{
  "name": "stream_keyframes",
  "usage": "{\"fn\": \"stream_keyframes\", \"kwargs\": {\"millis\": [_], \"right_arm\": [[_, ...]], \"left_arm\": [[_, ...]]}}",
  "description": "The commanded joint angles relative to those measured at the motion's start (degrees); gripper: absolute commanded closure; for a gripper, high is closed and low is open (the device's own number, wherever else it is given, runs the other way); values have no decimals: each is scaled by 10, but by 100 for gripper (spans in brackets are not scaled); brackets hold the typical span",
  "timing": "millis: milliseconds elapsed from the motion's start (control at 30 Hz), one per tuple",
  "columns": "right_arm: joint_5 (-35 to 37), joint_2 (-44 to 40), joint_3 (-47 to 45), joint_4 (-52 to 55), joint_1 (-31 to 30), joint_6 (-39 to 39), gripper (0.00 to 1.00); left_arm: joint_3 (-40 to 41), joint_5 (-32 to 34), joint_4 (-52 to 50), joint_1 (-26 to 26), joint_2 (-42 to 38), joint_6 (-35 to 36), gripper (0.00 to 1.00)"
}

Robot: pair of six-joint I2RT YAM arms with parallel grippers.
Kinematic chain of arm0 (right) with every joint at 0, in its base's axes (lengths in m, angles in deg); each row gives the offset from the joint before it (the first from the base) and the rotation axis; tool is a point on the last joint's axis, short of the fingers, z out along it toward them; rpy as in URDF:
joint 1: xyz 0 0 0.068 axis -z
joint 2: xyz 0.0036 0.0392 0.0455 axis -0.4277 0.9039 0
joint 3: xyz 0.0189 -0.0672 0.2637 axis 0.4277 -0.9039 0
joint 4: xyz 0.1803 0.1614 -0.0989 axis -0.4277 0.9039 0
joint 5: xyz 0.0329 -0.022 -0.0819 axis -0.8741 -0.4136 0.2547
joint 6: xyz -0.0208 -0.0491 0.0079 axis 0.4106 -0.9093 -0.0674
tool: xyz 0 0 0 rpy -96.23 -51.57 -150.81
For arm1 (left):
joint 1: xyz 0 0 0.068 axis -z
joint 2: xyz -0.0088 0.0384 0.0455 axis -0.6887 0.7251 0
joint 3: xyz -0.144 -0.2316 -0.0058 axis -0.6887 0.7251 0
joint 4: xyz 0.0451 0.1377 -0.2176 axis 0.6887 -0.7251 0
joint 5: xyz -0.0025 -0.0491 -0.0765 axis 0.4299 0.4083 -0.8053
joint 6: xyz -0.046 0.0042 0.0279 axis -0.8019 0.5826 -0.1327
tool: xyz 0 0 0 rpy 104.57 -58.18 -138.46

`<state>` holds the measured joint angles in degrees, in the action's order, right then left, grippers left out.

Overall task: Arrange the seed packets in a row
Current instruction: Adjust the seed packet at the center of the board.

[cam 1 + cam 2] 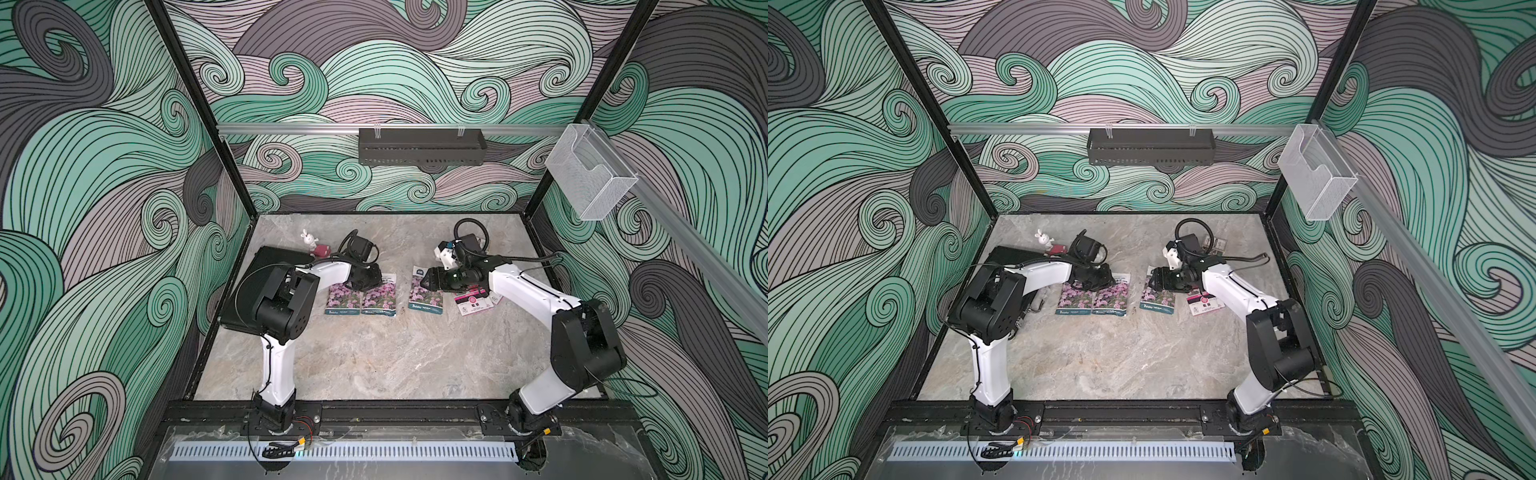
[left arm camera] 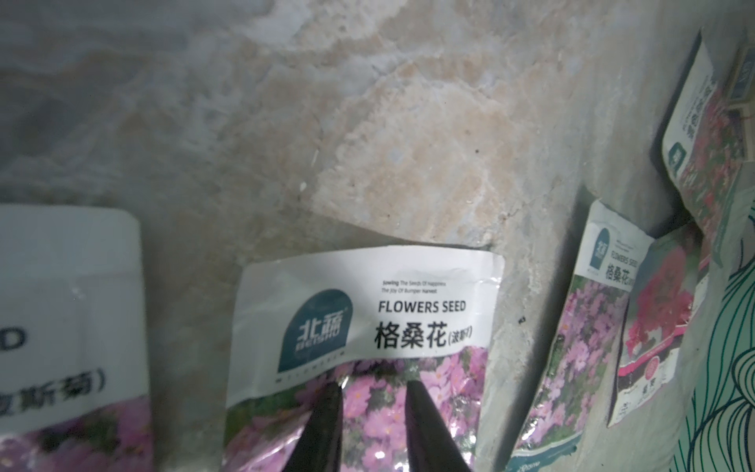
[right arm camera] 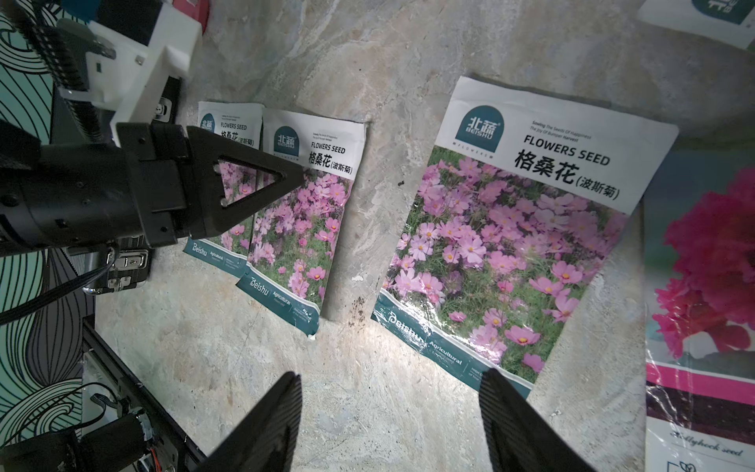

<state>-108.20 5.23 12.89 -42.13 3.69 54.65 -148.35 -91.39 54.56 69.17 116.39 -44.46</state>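
Three purple-pink seed packets lie face up side by side in both top views: one on the left (image 1: 343, 301), one in the middle (image 1: 379, 297), and a third (image 1: 426, 291) set apart to the right. A magenta packet (image 1: 473, 303) lies beyond it, partly under my right arm. My left gripper (image 1: 370, 286) is low over the middle packet (image 2: 367, 310). Its jaws stand a little apart, tips (image 2: 375, 386) at the flower picture with nothing gripped. My right gripper (image 3: 392, 388) hangs wide open above the third packet (image 3: 510, 245). A red-pink packet (image 2: 694, 143) shows farther off.
A large black ribbed slab (image 1: 245, 291) lies at the left under my left arm. A white rabbit figurine (image 1: 307, 239) stands behind it. A small patterned box (image 1: 1219, 245) sits at the back right.
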Motion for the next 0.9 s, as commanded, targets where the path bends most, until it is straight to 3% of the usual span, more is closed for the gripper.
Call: {"fn": "stream_keyframes", "kwargs": {"millis": [0, 233, 533, 867], "right_arm": [[-6, -6, -7, -1, 3, -7, 29], [-13, -2, -5, -9, -11, -2, 29], [-4, 34, -13, -69, -94, 46, 31], [-50, 103, -30, -182, -100, 102, 34]], "left_arm": [[15, 16, -11, 2, -3, -22, 71], [1, 13, -1, 2, -16, -18, 71], [-26, -3, -3, 2, -29, -19, 70], [-62, 25, -58, -2, -114, 16, 68]]}}
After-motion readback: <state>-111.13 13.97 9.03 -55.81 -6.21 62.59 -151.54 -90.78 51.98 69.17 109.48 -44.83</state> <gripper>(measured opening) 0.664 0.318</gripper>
